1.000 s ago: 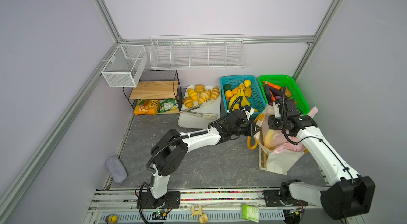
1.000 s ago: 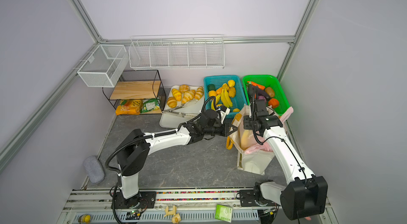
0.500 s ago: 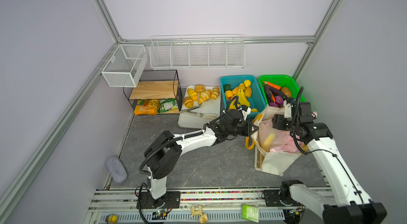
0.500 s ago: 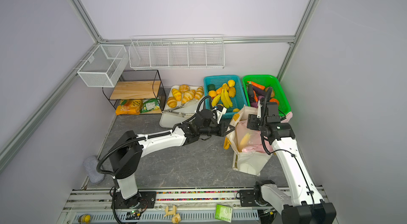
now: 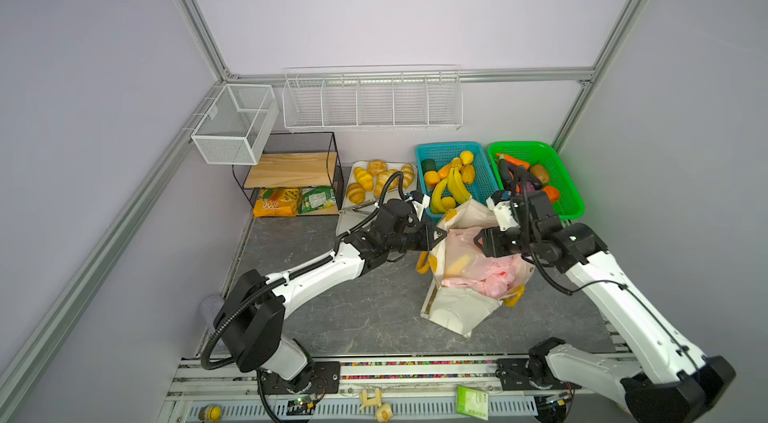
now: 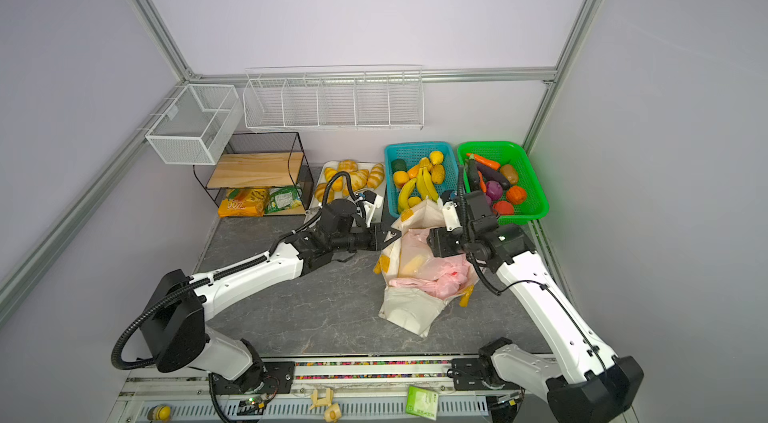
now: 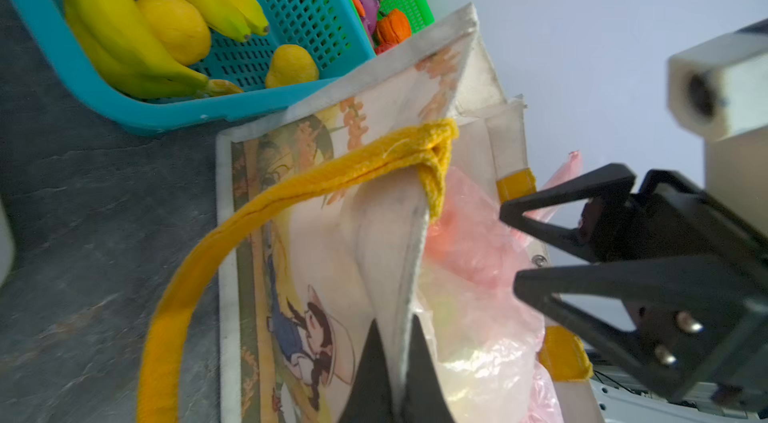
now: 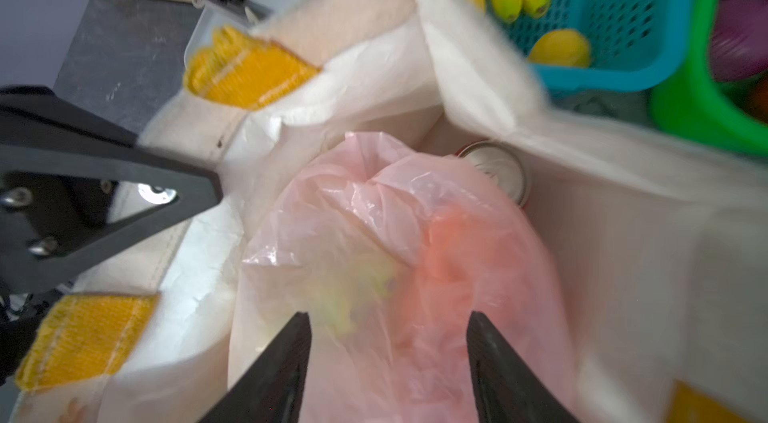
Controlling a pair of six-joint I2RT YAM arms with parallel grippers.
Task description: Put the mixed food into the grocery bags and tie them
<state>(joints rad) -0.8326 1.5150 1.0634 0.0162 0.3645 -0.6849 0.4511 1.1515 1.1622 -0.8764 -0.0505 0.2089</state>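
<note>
The cream tote (image 5: pixel 453 308) (image 6: pixel 409 308) with yellow-orange handles (image 7: pixel 291 188) stands open near the baskets. My left gripper (image 5: pixel 439 234) (image 6: pixel 394 234) (image 7: pixel 395 323) is shut on the tote's left rim and holds it open. The pink plastic bag (image 5: pixel 486 271) (image 6: pixel 440 275) (image 8: pixel 395 234) lies inside the tote with something yellow in it. A red cola can (image 8: pixel 496 169) stands beside it in the tote. My right gripper (image 5: pixel 478 240) (image 6: pixel 430 239) (image 8: pixel 388 317) hangs open just over the pink bag, holding nothing. Bananas (image 5: pixel 451 188) lie in the teal basket.
The teal fruit basket (image 5: pixel 486 175) and the green vegetable basket (image 5: pixel 569 192) stand right behind the tote. A white tray of croissants (image 5: pixel 374 179) and a black wire shelf (image 5: pixel 295 171) with snack packets are at the back left.
My right gripper has opened and the pink bag has settled down into the tote. The right wrist pulled back, then came in low over the bag. The left gripper kept its hold on the rim.
</note>
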